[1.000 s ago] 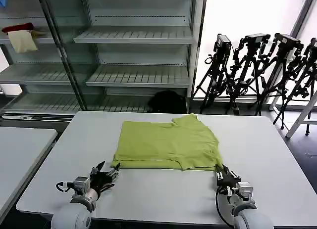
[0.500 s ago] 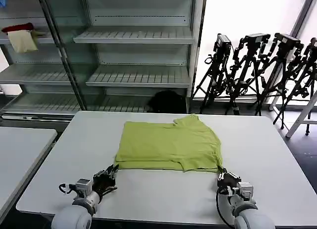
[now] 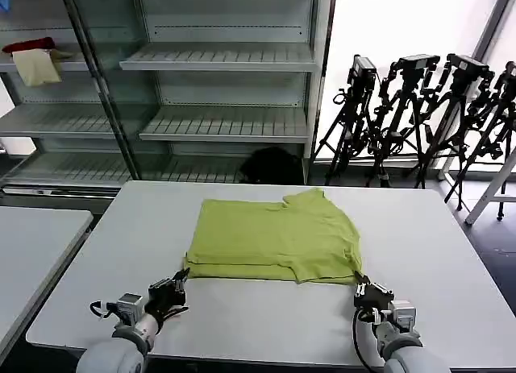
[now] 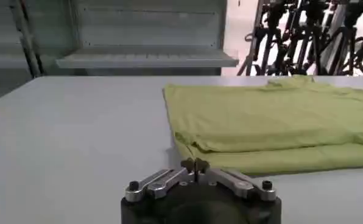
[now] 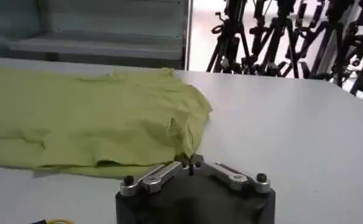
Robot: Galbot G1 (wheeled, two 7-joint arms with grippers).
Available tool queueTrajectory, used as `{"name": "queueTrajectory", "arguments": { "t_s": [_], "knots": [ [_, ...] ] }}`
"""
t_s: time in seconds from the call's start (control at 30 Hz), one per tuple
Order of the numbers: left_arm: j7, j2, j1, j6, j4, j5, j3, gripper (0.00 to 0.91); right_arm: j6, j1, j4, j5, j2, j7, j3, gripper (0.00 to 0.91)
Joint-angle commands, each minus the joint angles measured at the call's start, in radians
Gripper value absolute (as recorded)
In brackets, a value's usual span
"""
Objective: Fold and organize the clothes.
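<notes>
The lime-green T-shirt (image 3: 274, 238) lies folded in half on the white table (image 3: 266, 317), its open edge toward me. My left gripper (image 3: 179, 279) rests on the table at the shirt's near left corner. Its jaws are shut, with the tips (image 4: 195, 163) against the lower layer's hem (image 4: 273, 159). My right gripper (image 3: 361, 291) is at the near right corner. It is shut, and a fold of the shirt (image 5: 108, 115) drops down between its tips (image 5: 192, 163).
Grey shelving (image 3: 218, 91) stands behind the table, with a red cloth (image 3: 28, 45) and a cream cloth (image 3: 36, 67) on an upper shelf. Camera tripods (image 3: 419, 107) crowd the back right. A second white table (image 3: 32, 244) is at the left.
My left gripper shifted slightly at the shirt's near left corner. The right gripper drew back slightly toward me, still holding its corner.
</notes>
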Motion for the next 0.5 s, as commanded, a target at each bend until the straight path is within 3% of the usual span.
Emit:
{"name": "queueTrajectory", "arguments": {
  "t_s": [0.03, 0.23, 0.47, 0.5],
  "knots": [
    [0.013, 0.091, 0.254, 0.007, -0.214, -0.024, -0.126, 0.0, 0.0, -0.199, 0.151, -0.009, 0.017, 0.037, -0.041, 0.0],
    [0.013, 0.119, 0.347, 0.007, -0.233, -0.013, -0.182, 0.0, -0.001, -0.286, 0.204, -0.028, 0.014, 0.07, -0.06, 0.0],
    [0.005, 0.107, 0.403, 0.006, -0.244, 0.009, -0.189, 0.0, 0.0, -0.356, 0.235, -0.072, 0.001, 0.044, -0.072, 0.0],
    [0.002, 0.102, 0.405, 0.006, -0.243, 0.012, -0.185, 0.0, 0.0, -0.354, 0.233, -0.072, 0.002, 0.045, -0.072, 0.282]
  ]
}}
